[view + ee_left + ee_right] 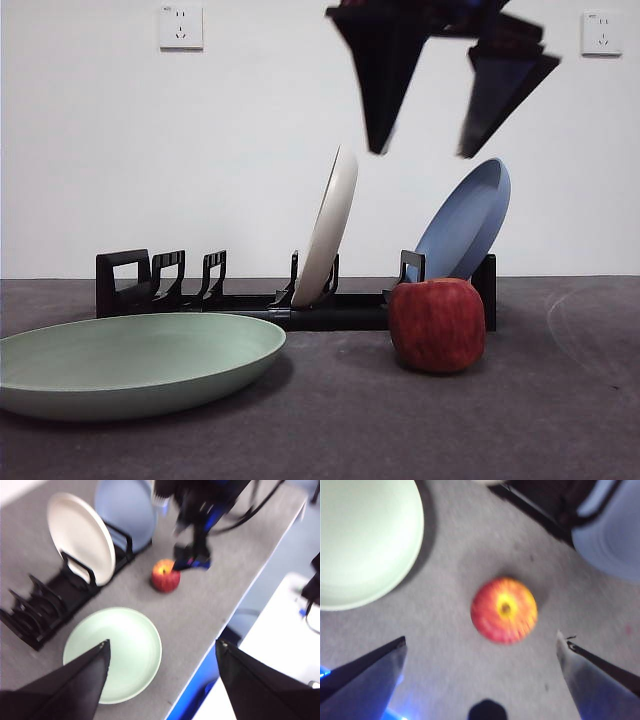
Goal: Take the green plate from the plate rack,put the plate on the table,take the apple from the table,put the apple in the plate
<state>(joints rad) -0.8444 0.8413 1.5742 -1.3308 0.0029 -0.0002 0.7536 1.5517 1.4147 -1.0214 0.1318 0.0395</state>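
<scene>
Your worktop (pixel 580 400) now carries the green plate (pixel 130 365), so the first half of the task looks finished. The plate lies flat, rim up, at about 8 o'clock from the plate rack (pixel 250 300) in the front view, near it but not touching as far as you can see. The rack is long and low and runs from 9 o'clock to 3 o'clock in that view. In it stand a cream plate (pixel 330 230) and a blue plate (pixel 465 220), both leaning toward 1 o'clock.

The step in hand, I judge, is taking the apple (pixel 437 325). It stands upright on the worktop just in front of the rack's end, under the blue plate and well apart from the green plate. It is nearly round, so it has no real long axis; its stem hollow faces up.

The right pincer (pixel 425 150) hangs above the apple with its jaws wide apart and nothing between them. For the next move you need to lower it straight, so the jaws pass on both sides of the apple and stay clear of the blue plate behind.

The left pincer (pixel 162 652) is moving high up, tilted toward the green plate, jaws also apart and empty.
</scene>
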